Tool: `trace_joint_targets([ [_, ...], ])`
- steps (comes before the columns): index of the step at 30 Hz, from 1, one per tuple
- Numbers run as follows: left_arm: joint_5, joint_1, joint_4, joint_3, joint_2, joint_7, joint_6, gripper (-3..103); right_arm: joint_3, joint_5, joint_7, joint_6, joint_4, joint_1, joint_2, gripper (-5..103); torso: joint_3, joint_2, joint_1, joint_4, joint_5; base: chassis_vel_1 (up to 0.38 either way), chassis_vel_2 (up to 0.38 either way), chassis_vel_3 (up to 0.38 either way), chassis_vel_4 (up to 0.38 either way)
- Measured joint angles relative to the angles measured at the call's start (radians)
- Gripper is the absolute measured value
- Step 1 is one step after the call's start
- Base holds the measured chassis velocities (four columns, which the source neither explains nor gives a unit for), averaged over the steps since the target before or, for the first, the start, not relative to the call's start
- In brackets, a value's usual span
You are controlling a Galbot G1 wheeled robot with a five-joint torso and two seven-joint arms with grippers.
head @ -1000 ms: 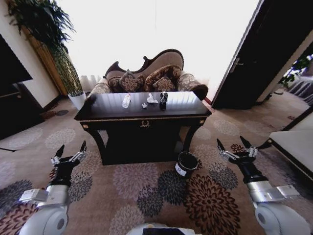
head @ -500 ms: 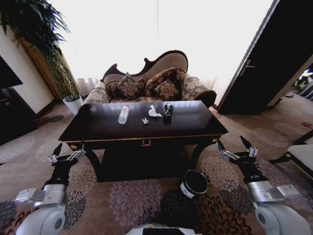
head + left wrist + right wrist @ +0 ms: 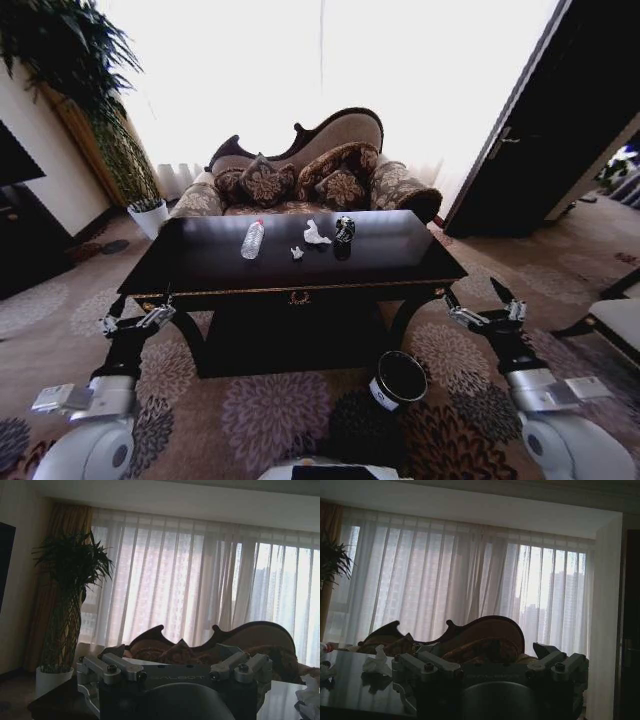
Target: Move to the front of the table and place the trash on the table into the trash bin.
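Note:
The dark glossy table [image 3: 205,268] stands straight ahead, its gold-trimmed front edge close to me. On its top lie a crumpled white paper [image 3: 315,234], a small white scrap [image 3: 297,252] and a crushed dark can [image 3: 345,229]. The black trash bin [image 3: 400,378] sits on the carpet below the table's front right corner. My left gripper [image 3: 143,300] hangs open by the table's front left leg. My right gripper [image 3: 472,293] is open off the front right corner. Both are empty. The right wrist view shows the white paper [image 3: 376,662] on the table [image 3: 350,692].
A clear plastic bottle [image 3: 253,239] lies on the table left of the scraps. A patterned sofa [image 3: 300,180] stands behind the table, with a plant in a white pot [image 3: 150,213] at the back left. A dark door [image 3: 540,130] is on the right, and pale furniture [image 3: 618,322] at the far right.
The whole head view has shifted: the table now appears larger and nearer, and the bin sits lower in the picture. Both arms keep the same open pose.

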Motion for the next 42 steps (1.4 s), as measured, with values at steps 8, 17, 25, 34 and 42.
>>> trace_joint_targets([
  [8, 0.001, 0.0, 0.0, 0.0, -0.001, 0.001, -0.001, 100, -0.001, 0.0, 0.0, 0.006, 0.001, 0.0, 0.001, 100, 0.0, 0.0, 0.001, 0.0001, -0.0003, -0.044, 0.058, 0.043, -0.056],
  [17, 0.003, 0.0, 0.0, 0.0, 0.0, 0.004, -0.003, 100, -0.001, 0.0, 0.001, 0.01, 0.002, -0.001, 0.002, 100, 0.0, 0.0, 0.0, 0.0001, -0.0002, -0.148, 0.14, 0.171, -0.133],
  [25, 0.006, -0.003, 0.002, 0.001, 0.0, 0.007, -0.005, 100, -0.003, 0.009, 0.002, 0.031, 0.002, -0.002, 0.002, 100, 0.001, -0.001, 0.003, 0.0002, -0.0002, -0.204, 0.198, 0.22, -0.198],
  [34, 0.0, -0.003, 0.002, -0.001, 0.007, 0.008, -0.006, 100, -0.003, 0.015, 0.001, 0.037, 0.003, -0.004, -0.004, 100, -0.001, 0.0, -0.001, 0.0, -0.0001, -0.003, -0.006, 0.001, -0.004],
  [42, -0.179, -0.071, -0.037, -0.042, 0.198, -0.098, 0.122, 100, 0.0, 0.018, 0.0, 0.038, 0.014, -0.006, -0.014, 100, 0.0, -0.001, 0.001, -0.0001, -0.0002, 0.021, -0.02, -0.023, 0.024],
])
